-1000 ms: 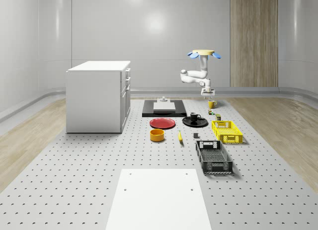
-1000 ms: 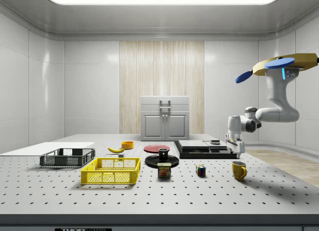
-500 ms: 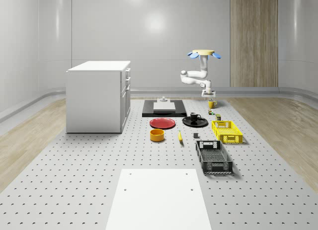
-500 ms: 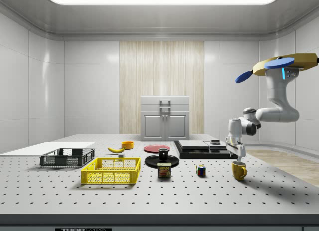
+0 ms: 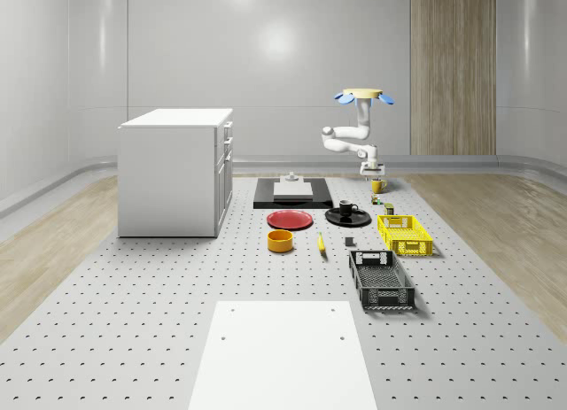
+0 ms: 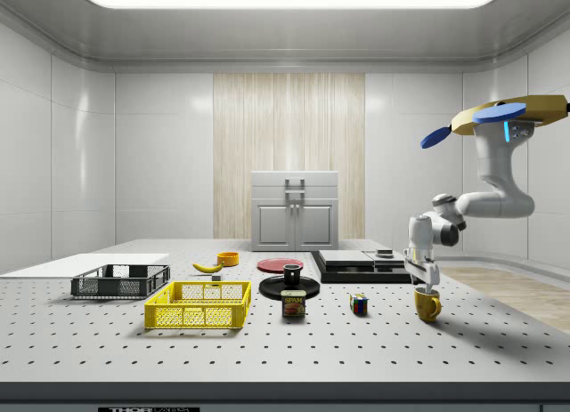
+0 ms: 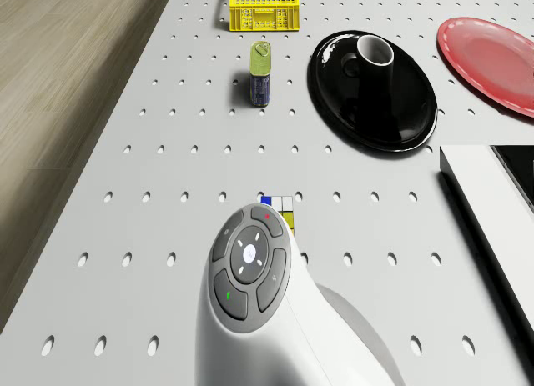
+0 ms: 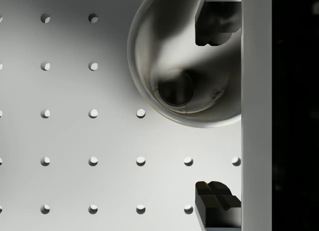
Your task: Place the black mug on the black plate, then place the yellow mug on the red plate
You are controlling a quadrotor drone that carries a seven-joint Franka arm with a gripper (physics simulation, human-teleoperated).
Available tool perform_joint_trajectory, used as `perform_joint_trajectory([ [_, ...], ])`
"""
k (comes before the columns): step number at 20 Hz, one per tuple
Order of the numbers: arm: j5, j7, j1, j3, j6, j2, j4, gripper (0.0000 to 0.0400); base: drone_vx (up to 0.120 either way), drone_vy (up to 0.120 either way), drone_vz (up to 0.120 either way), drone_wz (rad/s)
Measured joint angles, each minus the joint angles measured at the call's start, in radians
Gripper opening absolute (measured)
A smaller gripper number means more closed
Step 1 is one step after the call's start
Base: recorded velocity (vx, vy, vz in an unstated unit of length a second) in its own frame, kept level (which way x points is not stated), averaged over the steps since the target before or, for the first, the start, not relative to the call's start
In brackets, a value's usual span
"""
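Drone (image 6: 509,115) hovers above the far end of the table (image 5: 133,321), arm bent down and forward so the pincer (image 6: 423,279) hangs low, just over the yellow mug (image 6: 427,304).

Black plate (image 7: 373,90) carries the black mug (image 7: 371,56) upright: first half of the task reads as done. Red plate (image 7: 494,62) lies beyond the black one as seen from the pincer, well apart, bare.

Wrist view: pincer open, fingers (image 8: 218,22) spread wide. One finger sits over the mug's open mouth, at its rim; the other hangs well clear over bare table. So the mug is not centred between the fingers, it lies off toward one finger's side, directly below that tip.

Mug upright, mouth up. Handle direction cannot be told from the wrist view.

Judgement: the offset fits a rim grasp, one finger inside, one outside the wall. Descent must keep the wall between them.
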Motion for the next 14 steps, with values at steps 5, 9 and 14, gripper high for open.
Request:
perform_joint_trajectory([
  [5,-0.022,-0.001,-0.003,-0.021,0.004,0.007,0.009,0.04,0.0,0.0,0.0,0.0],
  [9,-0.036,-0.005,-0.003,-0.035,0.006,0.012,0.015,0.04,0.0,0.0,0.0,0.0],
  [14,-0.044,-0.014,0.005,-0.043,0.005,0.017,0.017,0.04,0.0,0.0,0.0,0.0],
])
